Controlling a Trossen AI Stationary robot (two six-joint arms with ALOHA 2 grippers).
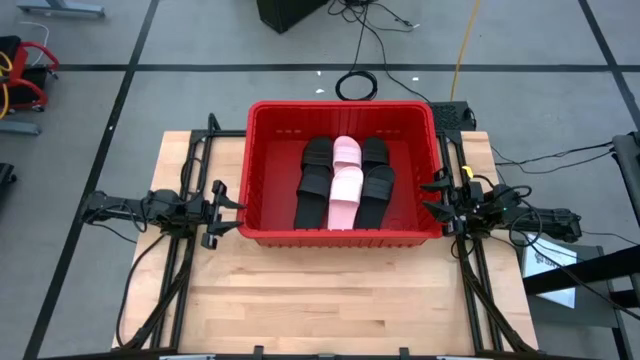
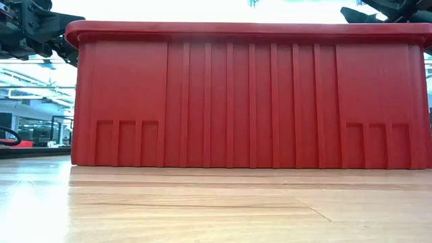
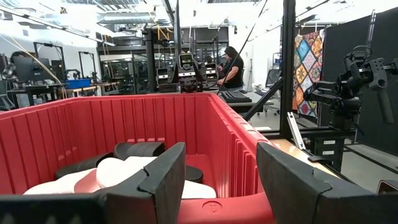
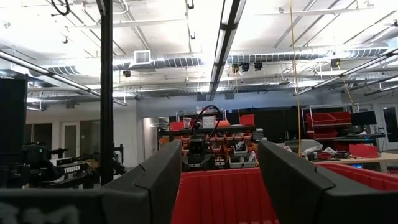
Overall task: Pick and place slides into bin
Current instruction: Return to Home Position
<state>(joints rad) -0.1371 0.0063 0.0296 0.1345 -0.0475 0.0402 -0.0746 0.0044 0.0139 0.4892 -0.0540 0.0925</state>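
Wide wooden table (image 1: 330,300) and the big red bin (image 1: 340,238) sits square in the middle of it, taking up most of the far half. Look inside: all the slides are down on the bin floor, black slides (image 1: 314,185) on either flank and the pink slides (image 1: 346,190) up the centre, packed side by side and overlapping a little. That looks like six, though the overlap makes the count hard to be sure of. These should be light foam things, springy and bendy, nothing fragile, likely a touch slick on the sole. The wide strap (image 1: 347,153) is the obvious place to pinch, since it stands proud and gives under pressure. Now the small players: left tool (image 1: 228,210) hangs just outside the bin's left wall, fingers spread and holding nothing, while right tool (image 1: 436,198) mirrors it just beside the right wall, equally spread and empty.
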